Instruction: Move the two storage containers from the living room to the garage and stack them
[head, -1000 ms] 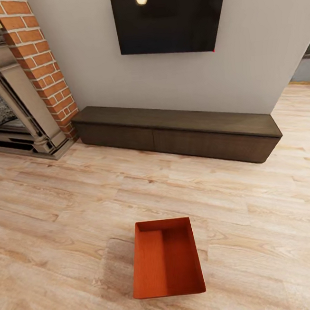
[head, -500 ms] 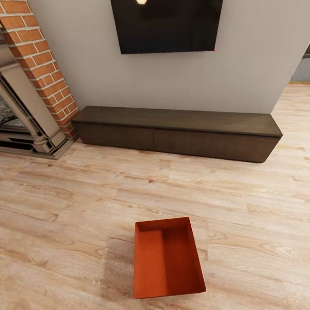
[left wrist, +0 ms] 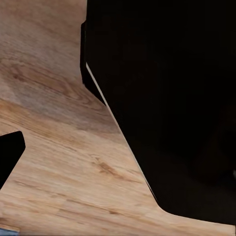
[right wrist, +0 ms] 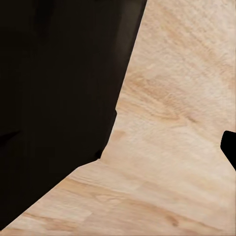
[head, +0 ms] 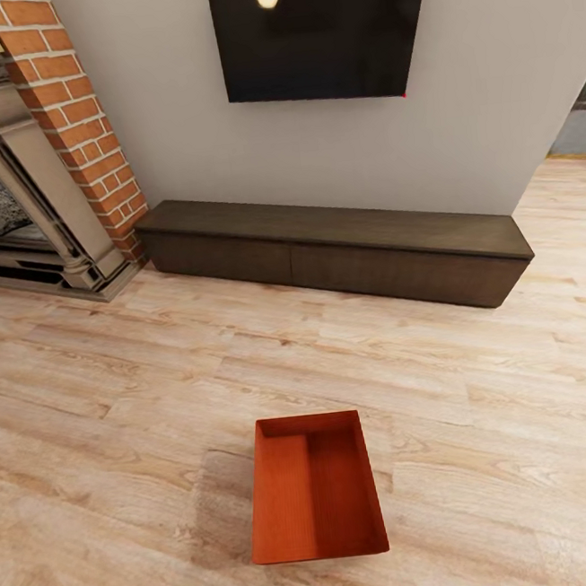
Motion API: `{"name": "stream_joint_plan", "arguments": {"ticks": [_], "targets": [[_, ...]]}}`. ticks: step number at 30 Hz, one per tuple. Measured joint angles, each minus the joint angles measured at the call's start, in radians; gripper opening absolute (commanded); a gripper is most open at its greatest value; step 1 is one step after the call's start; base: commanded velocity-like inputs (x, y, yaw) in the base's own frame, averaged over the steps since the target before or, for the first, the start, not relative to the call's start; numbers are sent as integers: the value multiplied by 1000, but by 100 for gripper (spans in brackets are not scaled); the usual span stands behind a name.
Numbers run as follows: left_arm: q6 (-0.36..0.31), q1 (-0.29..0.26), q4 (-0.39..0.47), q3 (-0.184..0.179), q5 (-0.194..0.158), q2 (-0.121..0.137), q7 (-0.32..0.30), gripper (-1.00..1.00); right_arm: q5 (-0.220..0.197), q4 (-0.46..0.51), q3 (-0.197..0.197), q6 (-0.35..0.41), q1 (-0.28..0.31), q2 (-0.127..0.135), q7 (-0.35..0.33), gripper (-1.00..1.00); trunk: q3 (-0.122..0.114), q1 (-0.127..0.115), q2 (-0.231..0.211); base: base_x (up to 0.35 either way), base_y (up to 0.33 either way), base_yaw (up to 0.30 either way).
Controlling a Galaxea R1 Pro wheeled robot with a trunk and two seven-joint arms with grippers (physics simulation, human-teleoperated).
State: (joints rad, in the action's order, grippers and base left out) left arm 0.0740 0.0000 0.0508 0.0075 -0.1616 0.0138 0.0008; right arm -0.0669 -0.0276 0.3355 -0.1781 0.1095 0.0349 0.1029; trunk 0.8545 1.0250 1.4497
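Observation:
One orange-red storage container [head: 314,489] lies empty and open-topped on the light wood floor [head: 105,394] of the living room, low in the head view and a little ahead of me. Its long side runs away from me toward the wall. The garage is out of view. In the left wrist view a black fingertip [left wrist: 9,155] pokes in at the picture's edge over wood planks. The right wrist view has a similar black fingertip [right wrist: 230,147] at its edge. Nothing is seen held.
A long dark low bench [head: 334,253] stands against the white wall under a black TV [head: 324,28]. A red-brick fireplace [head: 19,177] fills the left corner. Large dark parts of my own body [left wrist: 167,98] [right wrist: 54,98] block much of both wrist views.

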Motion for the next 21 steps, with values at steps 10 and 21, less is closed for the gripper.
{"name": "stream_joint_plan", "arguments": {"ticks": [10, 21], "targets": [[-118, -2, 333, -4, 7, 24, 3, 100, -15, 334, -7, 174, -1, -30, 0, 100, 0, 0, 0, 0, 0, 0], [-365, -178, 529, 1, 9, 79, 41, 100, -20, 439, -20, 276, 230, -136, 16, 100, 0, 0, 0, 0, 0, 0]]}}
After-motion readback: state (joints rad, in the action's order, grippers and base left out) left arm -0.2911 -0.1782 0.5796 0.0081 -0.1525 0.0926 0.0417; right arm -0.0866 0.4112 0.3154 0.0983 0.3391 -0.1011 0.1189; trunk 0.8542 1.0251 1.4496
